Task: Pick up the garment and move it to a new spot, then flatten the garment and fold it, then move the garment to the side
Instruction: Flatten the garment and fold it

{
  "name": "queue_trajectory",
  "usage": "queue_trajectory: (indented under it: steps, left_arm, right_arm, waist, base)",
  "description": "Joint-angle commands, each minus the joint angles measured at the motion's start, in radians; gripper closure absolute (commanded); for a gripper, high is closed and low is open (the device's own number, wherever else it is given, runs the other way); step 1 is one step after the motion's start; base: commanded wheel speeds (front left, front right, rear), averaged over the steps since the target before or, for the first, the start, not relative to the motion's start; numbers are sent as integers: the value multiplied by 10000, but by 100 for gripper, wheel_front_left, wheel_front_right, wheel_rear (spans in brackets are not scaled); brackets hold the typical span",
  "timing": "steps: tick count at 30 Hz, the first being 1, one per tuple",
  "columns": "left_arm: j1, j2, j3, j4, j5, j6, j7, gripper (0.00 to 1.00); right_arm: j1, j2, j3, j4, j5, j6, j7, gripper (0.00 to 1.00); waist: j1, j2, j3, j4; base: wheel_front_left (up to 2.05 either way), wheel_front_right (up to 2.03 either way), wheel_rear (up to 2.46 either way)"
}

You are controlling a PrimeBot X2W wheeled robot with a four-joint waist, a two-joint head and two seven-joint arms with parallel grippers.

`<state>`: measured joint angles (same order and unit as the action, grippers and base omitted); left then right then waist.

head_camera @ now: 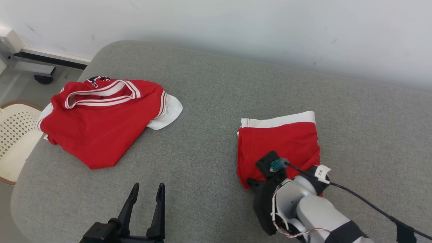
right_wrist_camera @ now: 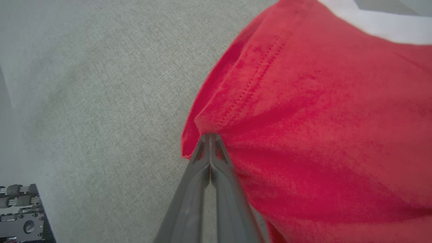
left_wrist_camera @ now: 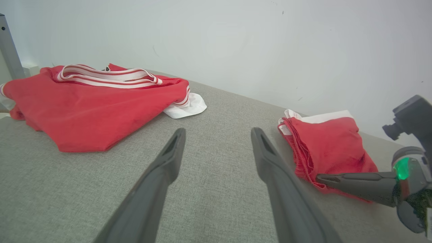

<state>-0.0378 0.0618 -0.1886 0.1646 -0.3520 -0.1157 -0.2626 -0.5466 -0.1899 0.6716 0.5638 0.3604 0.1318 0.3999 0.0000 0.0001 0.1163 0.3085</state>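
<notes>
Left gripper (head_camera: 149,185) wide apart, empty, right gripper (right_wrist_camera: 210,135) clamped on folded garment (head_camera: 280,141), crumpled garment (head_camera: 101,131) apart, two red garments

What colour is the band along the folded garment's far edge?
White, on a red folded garment; clearest in the head view.

In the head view, the pale forearm (head_camera: 314,209) covers the near edge of the folded garment (head_camera: 278,141), the bottom edge cuts off the base of the left pincer (head_camera: 149,185), and the left edge cuts off the chair (head_camera: 17,135). In its wrist view, the right pincer (right_wrist_camera: 210,136) meets a cloth fold with tips together, but whether cloth lies between them cannot be told. The dark print (head_camera: 98,80) on the red jersey (head_camera: 101,131) and the marks on the wrist label (head_camera: 322,172) are too small to read.
</notes>
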Motion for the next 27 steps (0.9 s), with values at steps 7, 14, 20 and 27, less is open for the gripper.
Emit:
queue_trajectory:
  steps: [7,14,20,27]
  left_arm:
    - [210,32,23,109,55,-50,-28,0]
    - [457,118,169,71,43,-9,-28,0]
    - [796,256,461,-169,73,68,-28,0]
    - [1133,301,862,-478,125,73,-28,0]
  right_arm:
    - [423,124,960,-572,710,-24,205,100]
    - [828,217,430,-1095,1152,-24,-153,24]
    - [1865,473,-1784,-1927,814,-24,-962,0]
    - [3942,1141,-4957,-3771,-497,-24,-2170,0]
  waist:
    - [0,-1,-340,5]
    - [0,-1,-745,-94]
    - [0,-1,-1287,-395]
    - [0,-1,-1630,-1132]
  base:
    - [0,0,0]
    - [0,0,0]
    - [0,0,0]
    - [0,0,0]
